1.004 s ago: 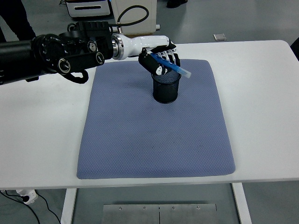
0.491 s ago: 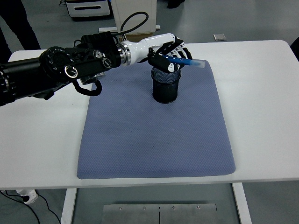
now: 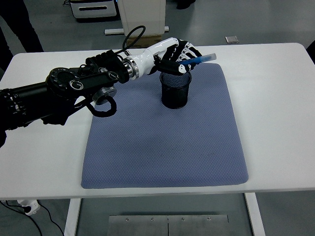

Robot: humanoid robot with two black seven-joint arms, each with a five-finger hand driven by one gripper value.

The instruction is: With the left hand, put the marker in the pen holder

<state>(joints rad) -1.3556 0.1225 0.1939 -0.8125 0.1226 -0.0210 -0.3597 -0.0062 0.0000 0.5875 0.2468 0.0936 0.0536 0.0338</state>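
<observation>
Okay, quick note: over the last second my left hand [image 3: 178, 53] has lifted and swung the marker [image 3: 198, 60] round. A second ago the marker sloped down to the right across the pen holder's [image 3: 175, 90] mouth; half a second ago it lay about level; now its pale tip tilts slightly up, out past the holder's right rim. The fingers [image 3: 186, 52] are curled round the marker's near end, gripping it, just above the holder's back rim. The forearm has also dropped lower on the left of the holder.

So the marker is above the holder, not in it, and no part of it looks inside the mesh yet. I judge the wrist is rotating to bring the held end over the opening; the marker needs to go far closer to upright before release, or it may bridge the rim and roll off onto the blue mat [image 3: 162, 147].

The holder stands upright on the mat's far half. My right arm isn't in view.
</observation>
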